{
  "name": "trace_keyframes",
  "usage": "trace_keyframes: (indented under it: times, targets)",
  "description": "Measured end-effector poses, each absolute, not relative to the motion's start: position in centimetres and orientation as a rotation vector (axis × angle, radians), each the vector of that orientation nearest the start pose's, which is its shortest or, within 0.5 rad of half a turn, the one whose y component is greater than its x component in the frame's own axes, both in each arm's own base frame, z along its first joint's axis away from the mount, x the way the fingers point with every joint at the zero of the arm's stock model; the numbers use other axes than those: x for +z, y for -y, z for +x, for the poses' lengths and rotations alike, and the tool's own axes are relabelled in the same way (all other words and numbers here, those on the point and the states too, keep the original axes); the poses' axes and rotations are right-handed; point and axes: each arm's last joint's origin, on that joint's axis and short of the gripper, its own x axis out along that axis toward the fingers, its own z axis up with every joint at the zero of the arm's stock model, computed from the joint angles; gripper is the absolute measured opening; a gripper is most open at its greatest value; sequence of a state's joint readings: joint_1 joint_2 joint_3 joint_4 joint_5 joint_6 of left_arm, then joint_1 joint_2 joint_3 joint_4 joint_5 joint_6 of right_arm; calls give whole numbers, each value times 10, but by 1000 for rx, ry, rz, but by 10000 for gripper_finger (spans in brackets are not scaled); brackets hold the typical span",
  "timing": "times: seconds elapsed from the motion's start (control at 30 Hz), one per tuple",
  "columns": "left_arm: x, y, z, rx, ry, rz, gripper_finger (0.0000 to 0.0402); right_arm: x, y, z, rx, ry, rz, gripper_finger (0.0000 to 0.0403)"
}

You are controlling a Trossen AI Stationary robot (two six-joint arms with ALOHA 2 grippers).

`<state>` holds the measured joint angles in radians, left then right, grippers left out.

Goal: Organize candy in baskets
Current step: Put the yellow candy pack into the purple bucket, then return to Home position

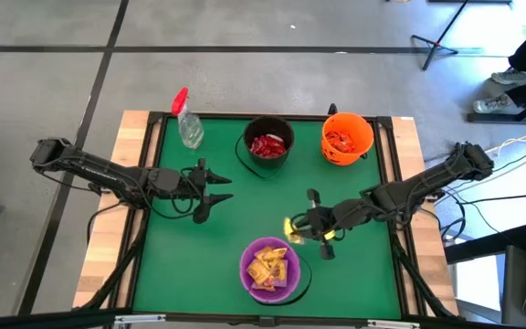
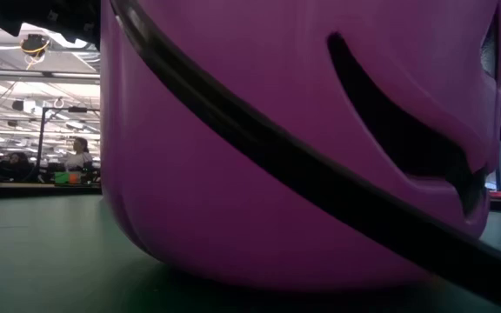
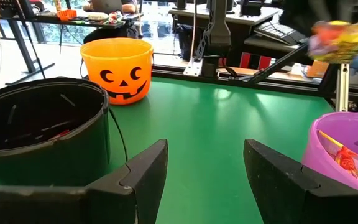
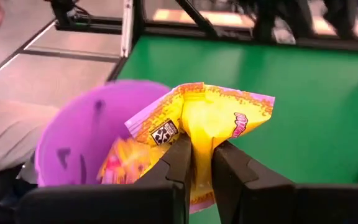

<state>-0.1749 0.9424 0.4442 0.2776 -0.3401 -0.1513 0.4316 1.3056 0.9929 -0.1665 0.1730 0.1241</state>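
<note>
A yellow candy packet [image 4: 207,118] with pink edging is lifted above the green table, and my right gripper [image 1: 301,228] is shut on it, just to the far right of the purple bucket [image 1: 269,268], which holds yellow packets. The black bucket [image 1: 268,144] and the orange bucket [image 1: 347,137], each with red candy inside, stand at the far edge. My left gripper [image 1: 215,189] hovers open at the table's left, with nothing between its fingers. My right gripper pinches the yellow packet's lower middle [image 4: 201,144] between its two fingers. The packet is creased where the fingers [image 4: 180,165] meet it and fans out beyond them. It is lifted clear of the table, over the purple bucket's far rim.
A clear spray bottle [image 1: 188,123] with a red trigger lies at the far left of the table. Bare green mat [image 1: 245,215] spreads between the buckets. In the low view the purple bucket [image 2: 303,139] fills nearly everything. People sit in the room beyond the table.
</note>
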Motion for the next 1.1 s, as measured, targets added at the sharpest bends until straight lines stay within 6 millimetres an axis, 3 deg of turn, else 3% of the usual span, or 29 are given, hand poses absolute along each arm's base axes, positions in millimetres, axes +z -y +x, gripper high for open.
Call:
trace_keyframes:
  times: [0.2,0.37,0.6,0.8,1.1]
  targets:
    - [232,26,200,181,-200,-102,200,307,-132,295,315,-514,-144,44]
    - [231,26,200,182,-205,-126,200,309,-140,309,375,-518,-213,56]
    - [231,28,200,174,-207,-123,200,312,-142,311,411,-502,-194,123]
    - [231,28,200,176,-207,-121,200,309,-139,310,334,-534,-229,178]
    - [231,27,200,182,-206,-115,200,316,-133,302,268,-538,-279,204]
